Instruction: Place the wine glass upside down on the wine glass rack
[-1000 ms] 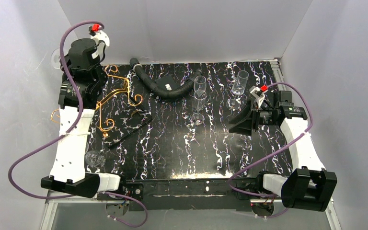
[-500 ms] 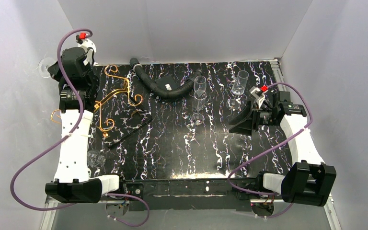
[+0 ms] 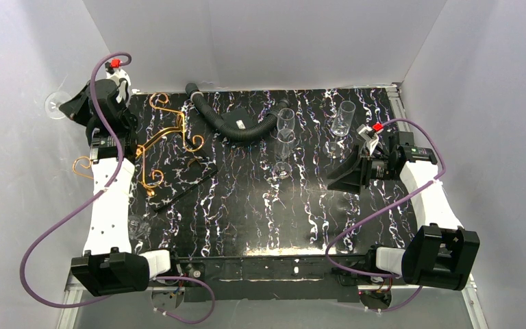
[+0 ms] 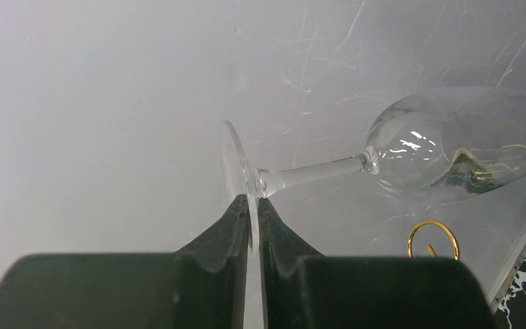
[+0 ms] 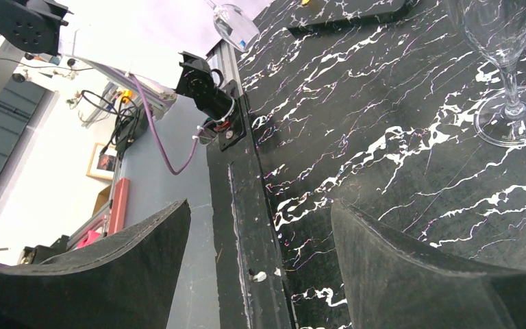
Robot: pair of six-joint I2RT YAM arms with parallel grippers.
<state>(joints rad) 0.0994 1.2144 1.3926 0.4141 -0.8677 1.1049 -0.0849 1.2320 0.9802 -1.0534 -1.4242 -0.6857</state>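
Sideways, left fingers [image 4: 214, 248] pinch the foot of the wine glass [image 4: 452, 147]; right fingers [image 5: 418, 274] spread.

Robotics laboratory test cell: white panel walls [image 3: 267, 41] enclose a black marbled desk [image 3: 246, 212]; purple cables [image 3: 41, 236] trail from bolted arms [image 3: 106, 199].

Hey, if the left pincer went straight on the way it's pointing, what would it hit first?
The white side wall. The left pincer, shut on the foot of the wine glass, aims at it with nothing between them. The foot would likely touch first, though the depth is unclear.
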